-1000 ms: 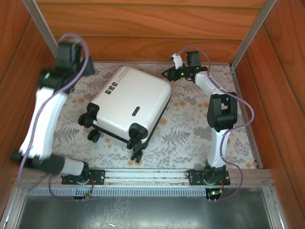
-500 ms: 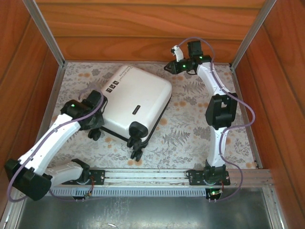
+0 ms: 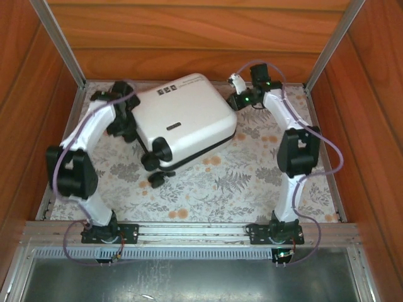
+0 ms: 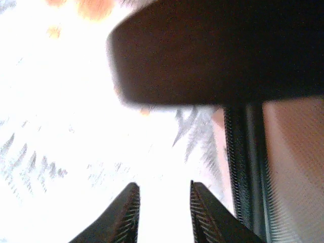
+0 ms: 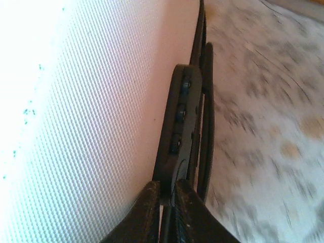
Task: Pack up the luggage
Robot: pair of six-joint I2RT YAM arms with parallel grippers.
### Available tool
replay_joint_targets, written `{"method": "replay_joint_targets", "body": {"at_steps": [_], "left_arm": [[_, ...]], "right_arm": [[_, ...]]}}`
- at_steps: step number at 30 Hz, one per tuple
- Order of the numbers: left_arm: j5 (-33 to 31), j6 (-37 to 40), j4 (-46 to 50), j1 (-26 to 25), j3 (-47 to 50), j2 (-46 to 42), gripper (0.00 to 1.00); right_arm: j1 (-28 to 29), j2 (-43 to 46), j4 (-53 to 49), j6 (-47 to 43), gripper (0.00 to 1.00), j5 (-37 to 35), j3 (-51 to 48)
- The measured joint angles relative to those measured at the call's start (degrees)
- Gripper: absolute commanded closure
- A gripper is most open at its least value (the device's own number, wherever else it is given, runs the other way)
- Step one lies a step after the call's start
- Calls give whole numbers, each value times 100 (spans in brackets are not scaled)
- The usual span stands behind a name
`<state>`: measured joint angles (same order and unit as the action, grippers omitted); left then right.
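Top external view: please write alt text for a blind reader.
A closed white suitcase lies flat on a floral-patterned table. The left gripper is at its left side, the right gripper at its far right corner.

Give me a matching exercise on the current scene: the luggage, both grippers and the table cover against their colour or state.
1 luggage
2 left gripper
3 right gripper
4 table cover

a pinched shut on a black fitting
b white, closed
c floral print
d open, nothing held

Pairs: 1-b, 2-d, 3-a, 4-c
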<state>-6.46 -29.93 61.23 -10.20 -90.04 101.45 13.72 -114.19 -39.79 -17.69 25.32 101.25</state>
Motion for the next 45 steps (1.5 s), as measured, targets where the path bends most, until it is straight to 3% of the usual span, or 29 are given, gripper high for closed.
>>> {"method": "replay_joint_targets", "body": {"at_steps": [4,7,10,13,17,19,22,27,30,37,45], "left_arm": [[660,551,-275,398,-2382,1838,46],[758,809,-391,452,-4304,2977,40],[610,1091,-358,433,-5484,3346,35],[195,1349,-304,337,-5637,2896,34],[-295,1456,-326,247,-4380,1311,34],[-319,1386,-450,243,-3248,232,34],[-114,1217,-892,227,-1215,-1316,34],[293,741,-1893,-22,2249,-3467,33],[422,352,-2236,-317,3488,-4424,33],[393,-483,-2879,-680,4666,-5888,33],[378,-905,-3182,-682,4931,-5600,33]], "right_arm": [[61,946,61,317,84,-450,-1342],[400,1447,-90,557,84,-393,-2135],[866,1943,-116,800,84,-146,-2778],[1154,2573,-66,1113,84,-140,-3209],[1049,3392,227,1631,76,-758,-3429],[949,3733,490,1886,60,-1145,-3545],[601,3969,949,2269,53,-1322,-3797],[-496,3252,1853,3195,41,-619,-4022],[-927,2481,2664,3891,37,129,-4148],[-1067,601,5082,5615,38,1574,-4325],[-918,-407,6290,6288,39,2277,-3799]]}}
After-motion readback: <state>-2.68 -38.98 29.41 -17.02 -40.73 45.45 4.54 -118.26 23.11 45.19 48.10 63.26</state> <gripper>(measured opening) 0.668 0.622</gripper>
